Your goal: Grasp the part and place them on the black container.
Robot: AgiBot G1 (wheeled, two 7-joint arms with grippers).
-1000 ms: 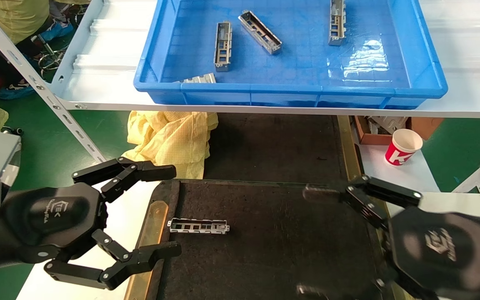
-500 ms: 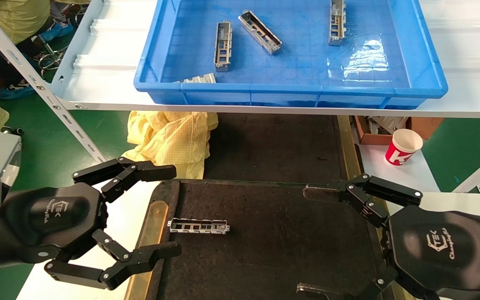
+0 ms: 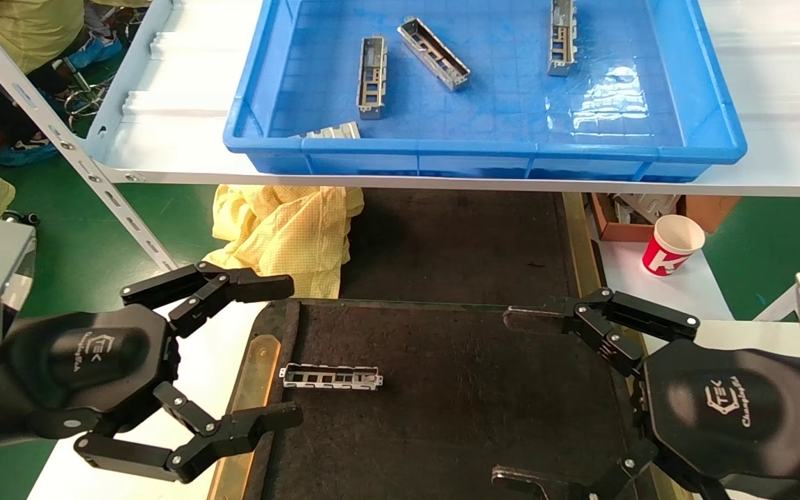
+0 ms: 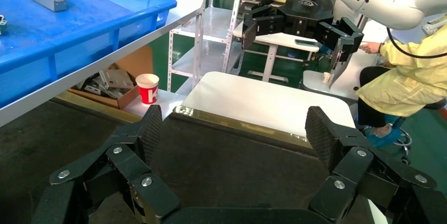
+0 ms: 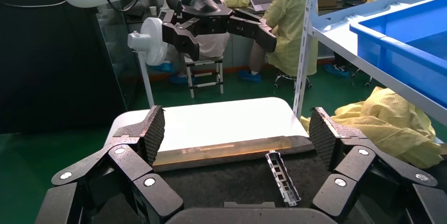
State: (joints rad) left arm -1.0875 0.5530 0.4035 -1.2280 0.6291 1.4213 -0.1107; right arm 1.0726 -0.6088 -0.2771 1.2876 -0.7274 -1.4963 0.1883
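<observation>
One silver-grey part (image 3: pixel 331 377) lies flat on the left part of the black container (image 3: pixel 455 410), near its brass strip (image 3: pixel 251 389). It also shows in the right wrist view (image 5: pixel 283 177). Several more parts (image 3: pixel 434 53) lie in the blue bin (image 3: pixel 705 139) on the shelf above. My left gripper (image 3: pixel 289 351) is open and empty over the container's left edge. My right gripper (image 3: pixel 514 399) is open and empty over the container's right side. Both hover apart from the part.
A white shelf (image 3: pixel 164 104) carries the blue bin above the container. A yellow cloth (image 3: pixel 282 232) lies behind the container at the left. A red and white paper cup (image 3: pixel 671 244) stands at the right on a white surface, beside a cardboard box (image 3: pixel 615 215).
My right gripper has shifted slightly and settled, its fingers now sharp over the container's right side. The left gripper and the part have not moved.
</observation>
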